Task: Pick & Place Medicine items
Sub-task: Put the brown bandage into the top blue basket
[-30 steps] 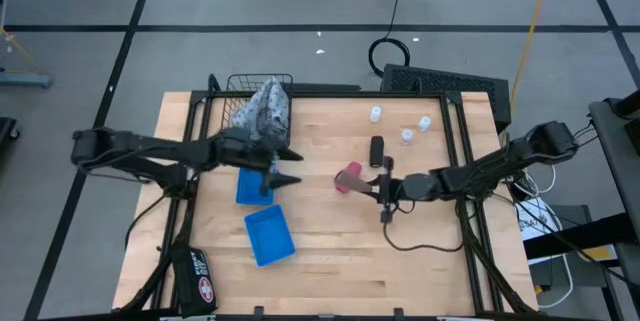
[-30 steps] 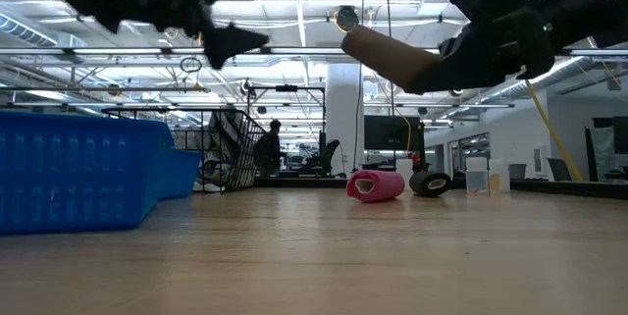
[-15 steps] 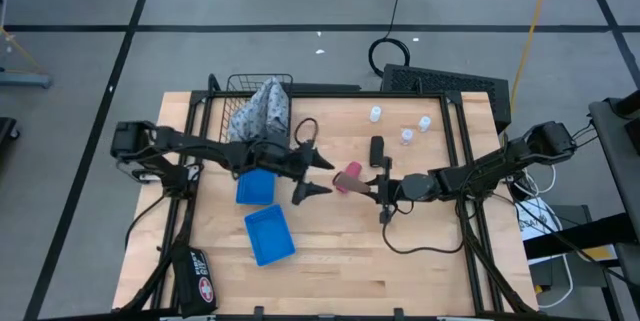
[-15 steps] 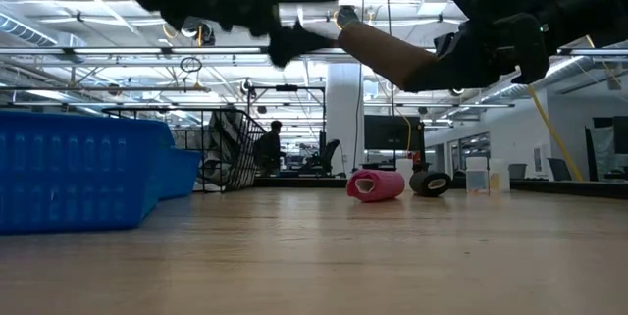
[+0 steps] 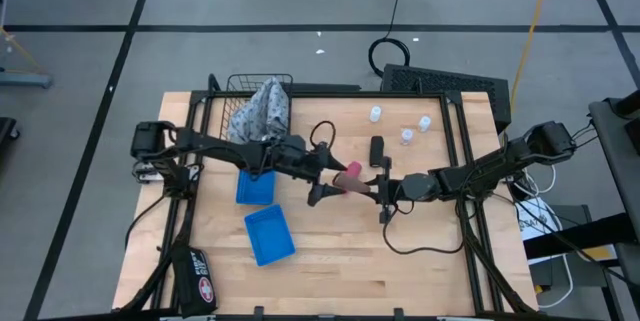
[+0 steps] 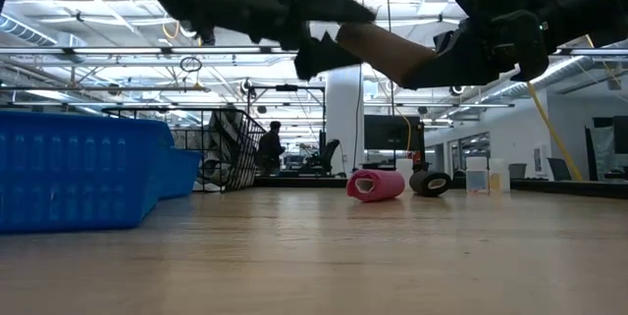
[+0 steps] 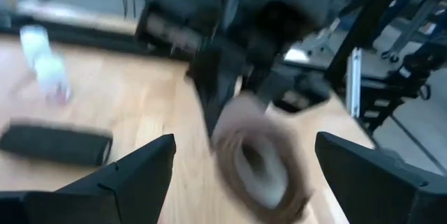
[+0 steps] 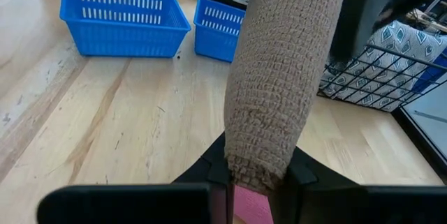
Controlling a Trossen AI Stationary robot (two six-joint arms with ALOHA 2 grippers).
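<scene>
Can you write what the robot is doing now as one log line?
right gripper: shut on tan bandage roll, raised | left gripper: open, at roll | pink roll: on table

No text, label or number can be read anywhere.

Overhead, table-level and two close wrist cameras share the table (image 5: 330, 261).

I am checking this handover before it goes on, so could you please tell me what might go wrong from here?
The open left gripper has closed in on the tan bandage roll held aloft by the right gripper. If the approach is off-centre, a finger could knock the roll loose. The right gripper pinches only one end, so the roll could lever out. A dropped roll could land on the pink tube below.
</scene>
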